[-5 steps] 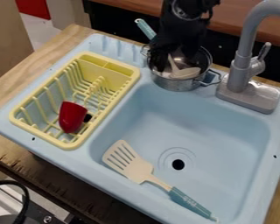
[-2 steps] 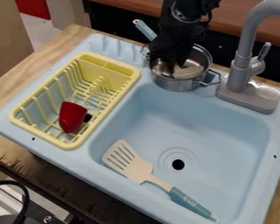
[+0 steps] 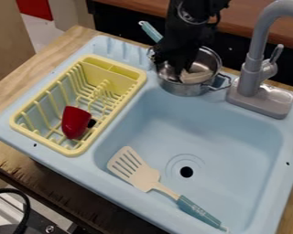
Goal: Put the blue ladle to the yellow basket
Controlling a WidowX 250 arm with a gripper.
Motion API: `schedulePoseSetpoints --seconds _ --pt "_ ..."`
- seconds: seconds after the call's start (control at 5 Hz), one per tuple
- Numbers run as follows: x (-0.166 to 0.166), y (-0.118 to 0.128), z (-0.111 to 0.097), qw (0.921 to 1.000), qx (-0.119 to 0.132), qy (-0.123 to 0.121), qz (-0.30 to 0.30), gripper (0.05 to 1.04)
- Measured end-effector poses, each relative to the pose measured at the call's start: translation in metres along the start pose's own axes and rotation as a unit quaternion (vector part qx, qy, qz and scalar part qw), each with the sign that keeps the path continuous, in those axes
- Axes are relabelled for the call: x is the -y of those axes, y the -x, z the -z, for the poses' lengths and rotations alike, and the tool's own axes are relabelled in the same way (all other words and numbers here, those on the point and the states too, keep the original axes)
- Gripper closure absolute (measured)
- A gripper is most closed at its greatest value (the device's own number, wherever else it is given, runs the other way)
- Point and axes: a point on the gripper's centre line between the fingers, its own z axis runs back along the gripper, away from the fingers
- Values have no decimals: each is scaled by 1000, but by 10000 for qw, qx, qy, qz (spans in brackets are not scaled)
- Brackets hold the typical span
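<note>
One black cable (image 3: 24,208) curves at the near left corner, over dark and pale equipment. Next, nearest in the blue sink (image 3: 235,123): a slotted spatula (image 3: 139,174), cream head toward the basket, blue-green handle running toward the near right, its end by the near wall. Drain hole (image 3: 186,172), round and dark, just beyond the spatula. To the left, on the sink's ledge, the yellow basket (image 3: 78,147), a wire-style rack with upright prongs; a red cup (image 3: 75,122) lies tilted in its near half, small black part beside it. Farther back, right side: grey faucet (image 3: 252,73), upright on its base, spout arching out at the top edge. At the far rim, between basket and faucet, a metal pot (image 3: 184,87) with loop handles. Blue ladle (image 3: 151,31): handle slants up past the pot's far left rim; a pale utensil head (image 3: 197,76) lies inside the pot, its join to that handle hidden. Black gripper (image 3: 176,66) hangs down into the pot, in front of the lower handle; whether it is spread, closed or gripping anything, cannot tell. Brown wooden surface (image 3: 137,5) behind.
</note>
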Motion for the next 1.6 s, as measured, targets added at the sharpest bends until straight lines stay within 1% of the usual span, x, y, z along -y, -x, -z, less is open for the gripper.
schedulePoseSetpoints --seconds 0.2,0.4,0.8,1.0,1.2,1.4,1.6 --pt "-3 1 -3 9999 -82 2 90 1012" --pt "-4 1 -21 9994 -260 168 135 1012" --pt "-6 0 -44 9987 -230 456 29 1012" --pt "-13 9 -59 9973 -366 600 218 1012" --pt "-26 22 -73 9948 -556 718 471 1012" --pt "-44 37 -77 9938 -707 679 521 1012" --pt "-59 49 -71 9929 -819 487 718 1012"
